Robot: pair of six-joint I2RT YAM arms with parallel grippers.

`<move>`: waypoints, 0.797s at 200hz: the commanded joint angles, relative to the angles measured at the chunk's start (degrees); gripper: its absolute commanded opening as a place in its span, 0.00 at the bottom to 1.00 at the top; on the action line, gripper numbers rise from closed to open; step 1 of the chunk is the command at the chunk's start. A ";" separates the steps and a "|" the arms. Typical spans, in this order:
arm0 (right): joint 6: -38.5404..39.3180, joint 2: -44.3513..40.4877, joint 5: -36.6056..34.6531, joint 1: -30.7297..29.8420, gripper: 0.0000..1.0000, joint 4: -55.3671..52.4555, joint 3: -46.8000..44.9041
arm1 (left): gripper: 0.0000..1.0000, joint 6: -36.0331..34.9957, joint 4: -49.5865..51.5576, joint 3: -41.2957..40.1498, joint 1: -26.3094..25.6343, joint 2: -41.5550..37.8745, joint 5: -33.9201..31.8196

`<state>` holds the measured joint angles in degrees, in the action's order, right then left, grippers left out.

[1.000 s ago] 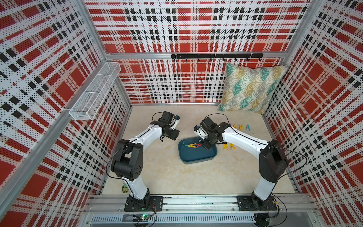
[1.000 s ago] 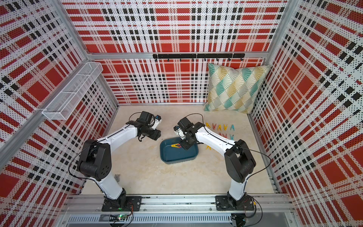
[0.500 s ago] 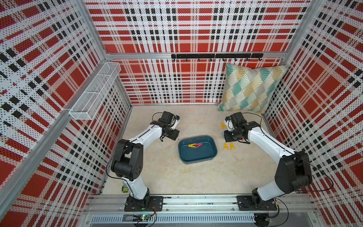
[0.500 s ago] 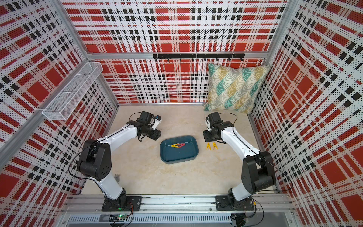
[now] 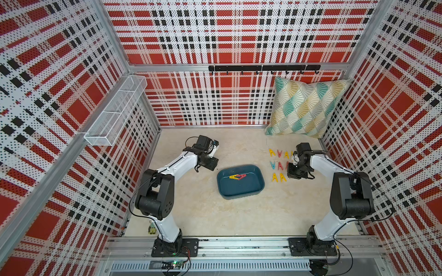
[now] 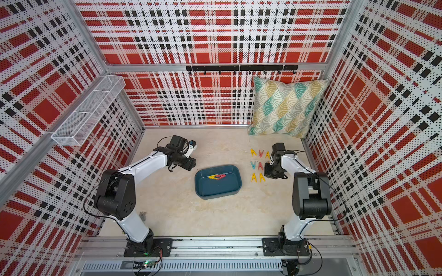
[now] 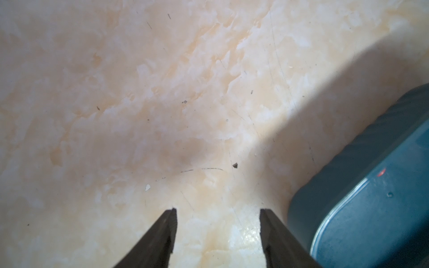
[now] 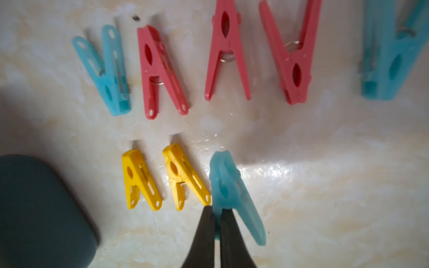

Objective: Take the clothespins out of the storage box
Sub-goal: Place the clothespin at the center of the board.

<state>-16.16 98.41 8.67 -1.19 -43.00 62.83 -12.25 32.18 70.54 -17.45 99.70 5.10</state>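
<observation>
Stock on cream marbled tabletop [image 5: 203, 215], listed from the arm bases outward.

- left gripper [image 7: 218, 210], black two-finger pincer: jaws apart, nothing between them, over bare tabletop just beside a corner of the storage box [image 7: 362, 150].
- storage box, shallow dark teal plastic tray with rounded corners, mid-table between the arms: holds two clothespins, one yellow plastic peg [image 5: 233, 177] and one red plastic peg [image 5: 242, 176], touching, seemingly hooked together.
- right gripper [image 8: 214, 208], black two-finger pincer, beyond the box's right side: jaws pressed together on one leg of a light blue plastic peg [image 8: 228, 185], tilted, just beside and perhaps touching the nearer of two yellow pegs [image 8: 183, 176] lying on the table. Whether it rests on the table cannot be told.
- farther back: row of blue and red pegs [image 8: 160, 72]; behind it, row of yellow and red pegs [image 5: 282, 154].
- patterned cushion [image 5: 306, 107], teal and mustard fan print, far corner.

Hazards, as judged: a grip on a single thin leg may let the blue peg swivel or drop askew; release this close could nudge the yellow neighbour; the hooked pair may lift together and fall; the left pincer could bump the box.
</observation>
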 commanded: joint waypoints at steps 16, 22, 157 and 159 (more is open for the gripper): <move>-0.25 2.94 -0.80 0.18 0.00 3.22 -0.16 | 0.63 -0.57 0.16 1.00 -0.22 -1.53 0.21; -0.23 3.30 -1.08 0.22 0.00 3.42 -0.21 | 0.63 -0.58 0.16 1.00 -0.21 -1.61 0.14; -0.01 1.97 -2.72 0.31 0.27 1.36 0.29 | 0.63 -0.58 0.16 0.75 -0.13 -1.97 0.44; -0.01 1.79 -2.72 0.31 0.28 1.17 0.41 | 0.63 -0.58 0.09 0.74 -0.13 -1.97 0.50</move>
<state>-16.03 102.45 7.44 -1.19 -39.99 62.83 -12.25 32.18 70.54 -17.45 99.70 5.13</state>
